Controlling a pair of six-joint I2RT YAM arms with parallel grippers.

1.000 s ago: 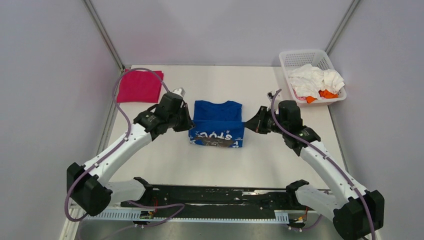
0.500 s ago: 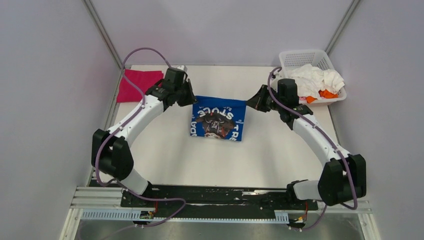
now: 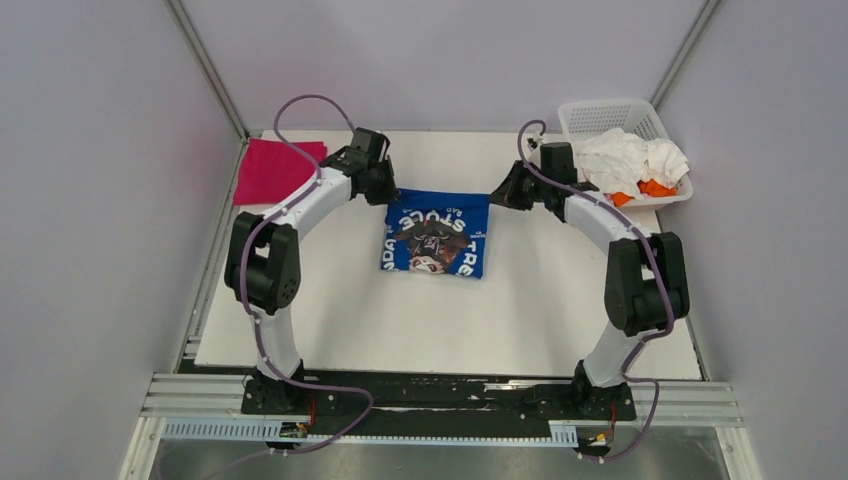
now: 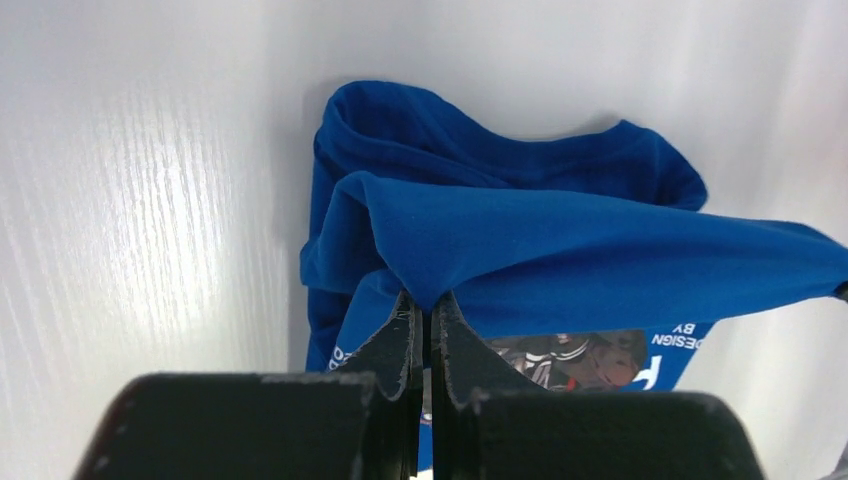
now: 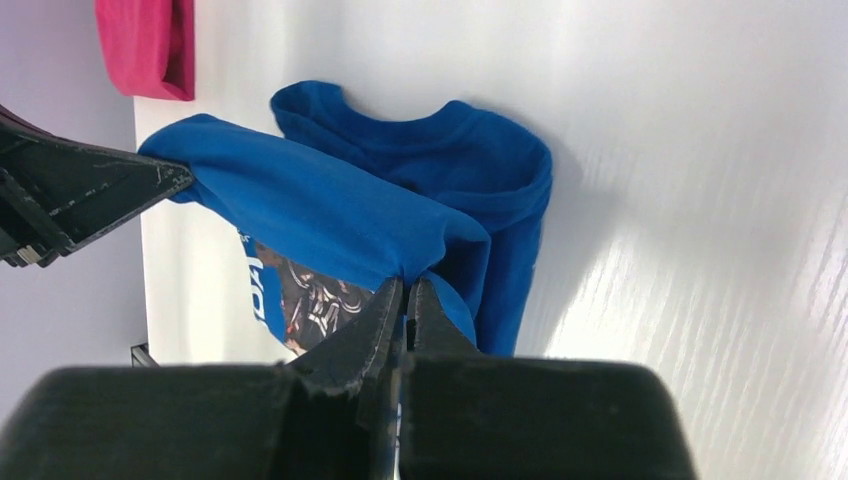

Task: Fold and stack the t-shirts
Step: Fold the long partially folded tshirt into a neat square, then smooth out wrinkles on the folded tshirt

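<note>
- The blue t-shirt (image 3: pixel 435 232) lies at the middle of the table (image 3: pixel 440 320), between the two arms.
- Its far edge is lifted off the table and pulled taut in a line running left to right between the two sets of jaws.
- From that edge the cloth slopes down toward the near side. The outline is slightly wider left to right than it is deep.
- The printed panel faces up. Its white lettering reads upside down in the overhead view.
- In both wrist views the rounded neckline (image 4: pixel 500 140) rests on the table beneath the raised fold.
- The left jaws are fully closed, pinching the left corner of the raised blue edge.
- The right jaws are fully closed, pinching the right corner of the same edge.
- The pink t-shirt (image 3: pixel 275 170) lies folded flat at the far left corner of the table, well apart from the blue one.
- The white lattice basket (image 3: pixel 600 110) stands at the far right corner of the table.
- The basket holds crumpled white t-shirts (image 3: pixel 630 155), heaped above the rim, with an orange t-shirt (image 3: pixel 655 187) showing at their near edge.
</note>
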